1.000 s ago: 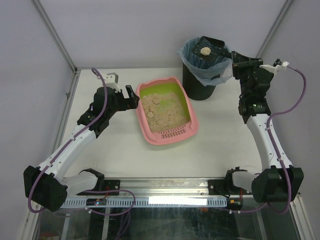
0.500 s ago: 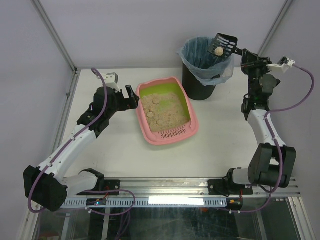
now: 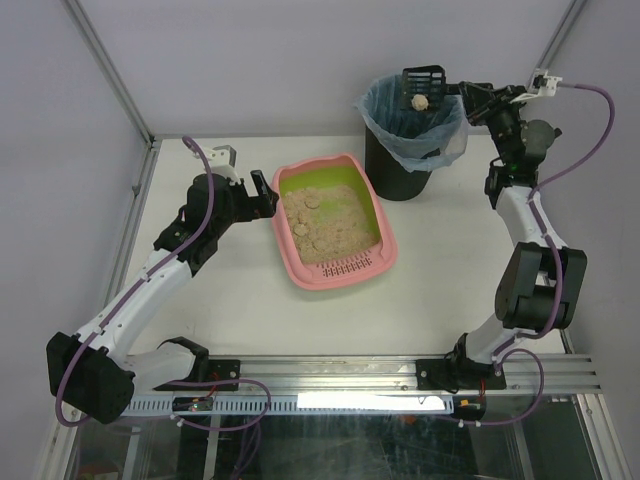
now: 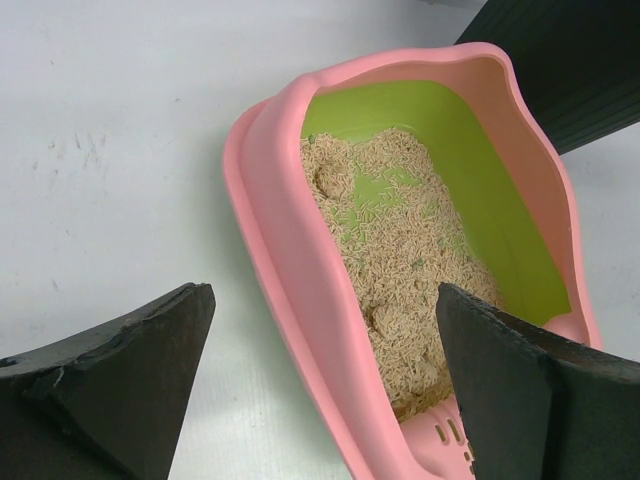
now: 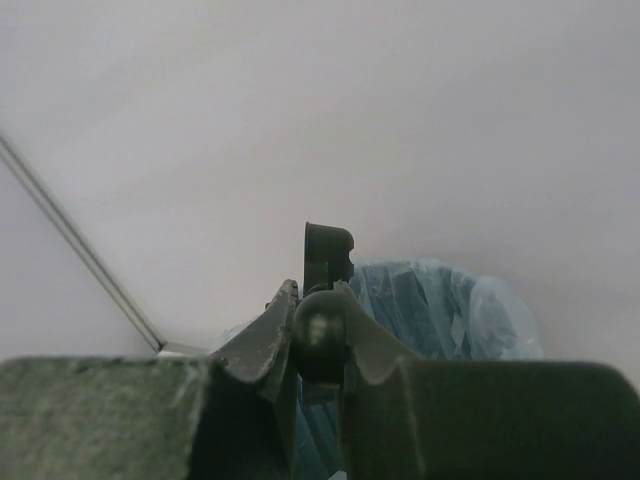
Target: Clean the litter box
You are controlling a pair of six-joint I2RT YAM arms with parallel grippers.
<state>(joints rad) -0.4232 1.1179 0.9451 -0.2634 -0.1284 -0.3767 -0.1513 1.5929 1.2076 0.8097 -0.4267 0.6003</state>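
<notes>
Your two arms, left arm (image 3: 150, 275) and right arm (image 3: 530, 240), have white link shells and black joint housings. A purple cable (image 3: 608, 115) loops away behind each set of jaws. The left gripper (image 4: 322, 300) has matte black wedge fingers (image 4: 130, 380) with scuffed edges. The right gripper (image 5: 318, 320) looks dull grey-green up close.

1. Black slotted scoop (image 3: 423, 80), tipped steeply, beige clump (image 3: 421, 101) against its face.
2. Black bin (image 3: 396, 172) with blue bag (image 3: 378, 108), directly beneath the scoop.
3. White table (image 3: 250, 300), well below it.
</notes>
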